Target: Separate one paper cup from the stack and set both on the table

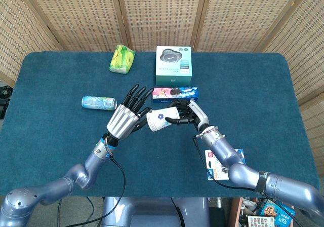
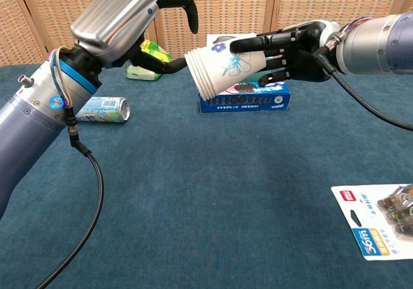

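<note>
A stack of white paper cups (image 1: 159, 121) (image 2: 222, 68) with a blue flower print hangs above the table, lying on its side with the rims pointing toward my left. My right hand (image 1: 186, 113) (image 2: 293, 50) grips the stack around its base end. My left hand (image 1: 128, 116) (image 2: 132, 17) hovers just at the rim end with its fingers spread and curved over the rims, holding nothing; the thumb reaches toward the upper left edge of the rims. Whether the fingertips touch the rims I cannot tell.
A blue cookie box (image 1: 175, 92) (image 2: 248, 100) lies right behind the hands. A drink can (image 1: 98, 102) (image 2: 103, 109) lies to the left, a green packet (image 1: 122, 59) at the back, a teal box (image 1: 173, 65) beside it. A battery blister pack (image 2: 381, 223) lies front right.
</note>
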You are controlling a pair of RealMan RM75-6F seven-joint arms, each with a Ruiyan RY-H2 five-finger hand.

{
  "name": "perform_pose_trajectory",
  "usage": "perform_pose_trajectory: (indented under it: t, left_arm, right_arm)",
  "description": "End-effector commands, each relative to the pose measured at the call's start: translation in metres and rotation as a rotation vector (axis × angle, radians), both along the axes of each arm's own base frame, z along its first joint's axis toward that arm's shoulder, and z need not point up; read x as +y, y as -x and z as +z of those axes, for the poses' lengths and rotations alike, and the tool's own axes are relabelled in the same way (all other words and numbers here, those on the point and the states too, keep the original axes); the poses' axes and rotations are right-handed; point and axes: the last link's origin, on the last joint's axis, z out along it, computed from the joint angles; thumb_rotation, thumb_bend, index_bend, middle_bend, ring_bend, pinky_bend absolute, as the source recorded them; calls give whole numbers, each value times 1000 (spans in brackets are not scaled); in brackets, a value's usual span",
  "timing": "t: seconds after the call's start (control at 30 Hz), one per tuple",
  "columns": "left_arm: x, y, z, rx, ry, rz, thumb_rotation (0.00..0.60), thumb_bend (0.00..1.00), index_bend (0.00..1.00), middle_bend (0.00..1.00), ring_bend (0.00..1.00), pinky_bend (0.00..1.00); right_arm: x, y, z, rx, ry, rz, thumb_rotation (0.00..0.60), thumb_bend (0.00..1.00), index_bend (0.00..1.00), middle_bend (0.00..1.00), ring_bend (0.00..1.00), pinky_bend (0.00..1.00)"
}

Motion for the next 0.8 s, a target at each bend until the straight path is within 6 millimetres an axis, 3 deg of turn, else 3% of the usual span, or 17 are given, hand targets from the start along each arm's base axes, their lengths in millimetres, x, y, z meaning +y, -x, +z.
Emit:
perform_pose_trajectory:
  t: [0.03, 0.3, 0.5, 0.8]
  left_arm:
    - [1, -2, -3, -1, 1, 0, 600, 296, 481, 0, 0, 0]
    - [1, -4, -9, 4, 8, -1, 600, 303, 490, 0, 0, 0]
    - [2, -6, -11, -4, 1, -3, 600, 405, 530, 0, 0, 0]
    - [1, -9, -15, -2, -5, -10, 600, 412, 558, 0, 0, 0]
  right_arm:
    - [0, 1, 0, 1, -4, 2, 600, 499, 548, 623, 531, 685]
    - [0, 4, 1, 3, -9, 5, 600, 498, 548, 623, 531, 685]
    - [0, 6, 1, 8, -12, 8, 600, 499, 548, 623, 531, 685]
    - [0, 9, 2, 9, -13, 3, 600, 499, 548, 623, 531, 685]
